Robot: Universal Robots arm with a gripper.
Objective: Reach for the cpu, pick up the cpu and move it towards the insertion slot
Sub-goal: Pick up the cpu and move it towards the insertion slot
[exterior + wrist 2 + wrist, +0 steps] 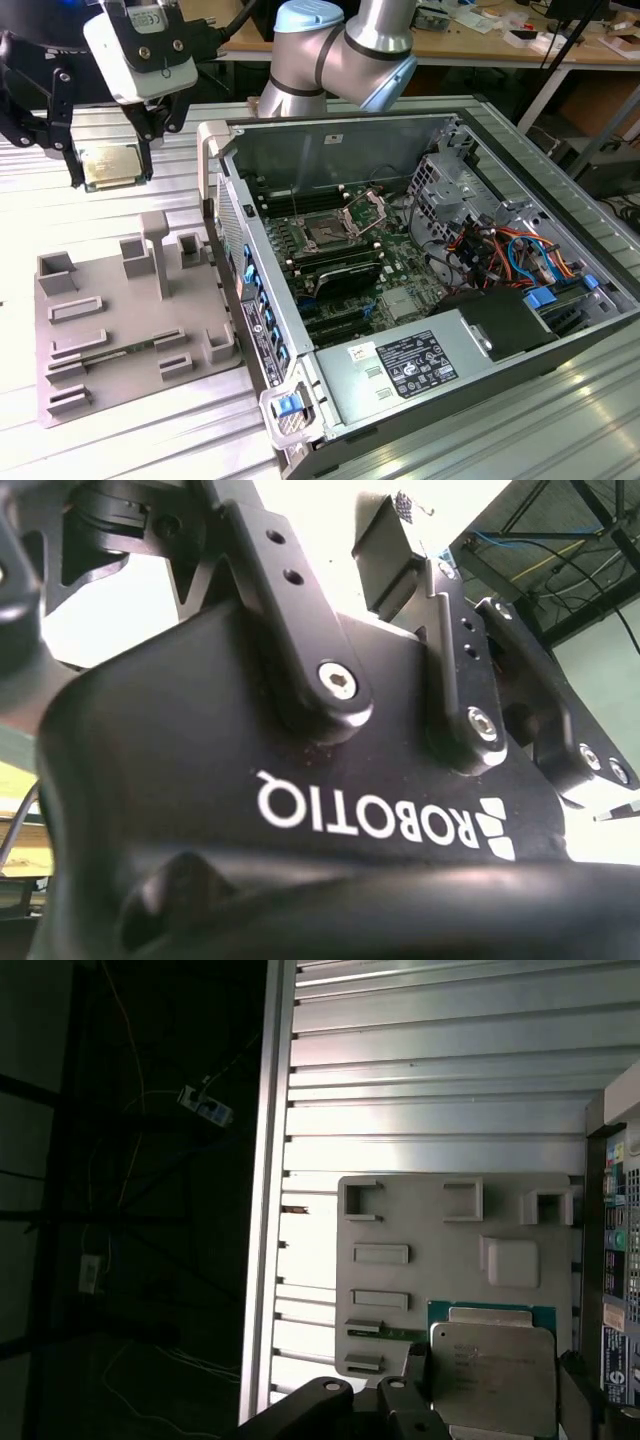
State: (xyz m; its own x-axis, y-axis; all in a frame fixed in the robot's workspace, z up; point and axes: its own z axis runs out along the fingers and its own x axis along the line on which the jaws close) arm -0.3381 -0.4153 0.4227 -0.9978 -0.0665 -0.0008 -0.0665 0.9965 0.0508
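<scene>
Precariously edge-pinched in black metal hand (110,152), upper left: whitish-silver square cpu (114,168); could slip or tilt, missing silver-framed insertion slot (328,232).

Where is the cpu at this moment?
The cpu is clamped in the gripper at the exterior view's left, in the air over the grey tray, apart from the insertion slot inside the open computer case.

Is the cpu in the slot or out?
Out: the gripper holds the cpu over the grey tray, outside the case; the slot shows a bare dark centre.
</scene>
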